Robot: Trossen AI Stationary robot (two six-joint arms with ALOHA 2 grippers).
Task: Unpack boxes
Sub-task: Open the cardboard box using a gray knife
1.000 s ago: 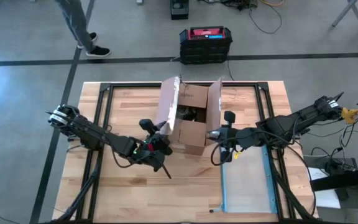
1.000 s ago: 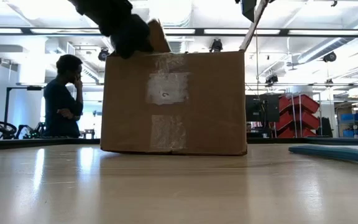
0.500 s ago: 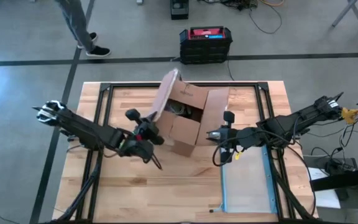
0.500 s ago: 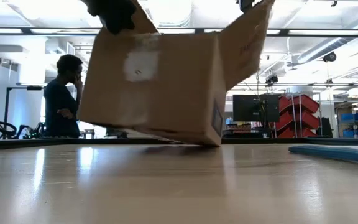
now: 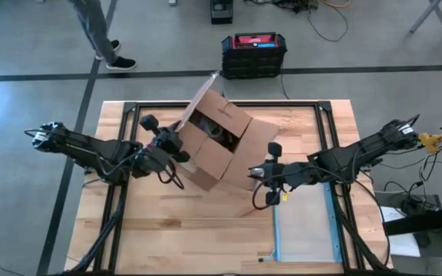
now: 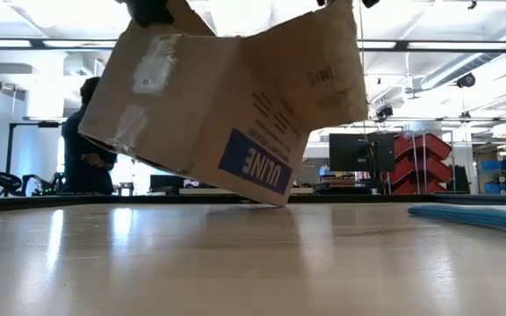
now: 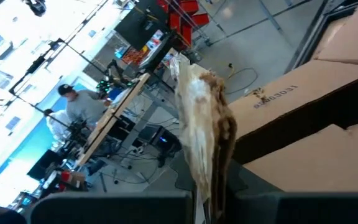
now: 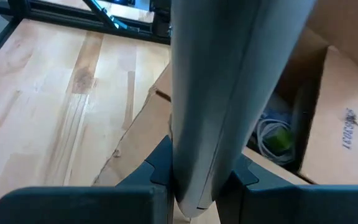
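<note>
High view, looking straight down: you see the cardboard box (image 5: 219, 142) near the middle of the wooden table (image 5: 152, 238), turned askew to the table edges, with its top open. Your left gripper (image 5: 181, 147) sits at the box's left side, pinched tight on the raised left flap (image 5: 196, 103). Your right gripper (image 5: 261, 170) is at the box's right side, with a smooth grey object caught between its fingers. A clear blue-edged pouch (image 5: 304, 226) lies flat on the table to the right of the box, apart from it. Beyond the far table edge, a black crate with a red top (image 5: 254, 54) stands on the floor, and a person's legs (image 5: 98, 31) show at the upper left.

Low view: the box (image 6: 209, 110) is tilted, its left end lifted off the table and one lower corner near or on the tabletop; you cannot tell whether it touches. A blue "ULINE" label (image 6: 257, 165) faces the camera, and patches of clear tape (image 6: 152, 68) show on the adjoining side. A person (image 6: 84, 149) stands in the room behind.

Left wrist view: the torn edge of the flap (image 7: 205, 134) runs straight into the closed fingers.

Right wrist view: a smooth grey object is clamped between the fingers; inside the box you can see a coiled white cable (image 8: 267, 134) beside something green.
</note>
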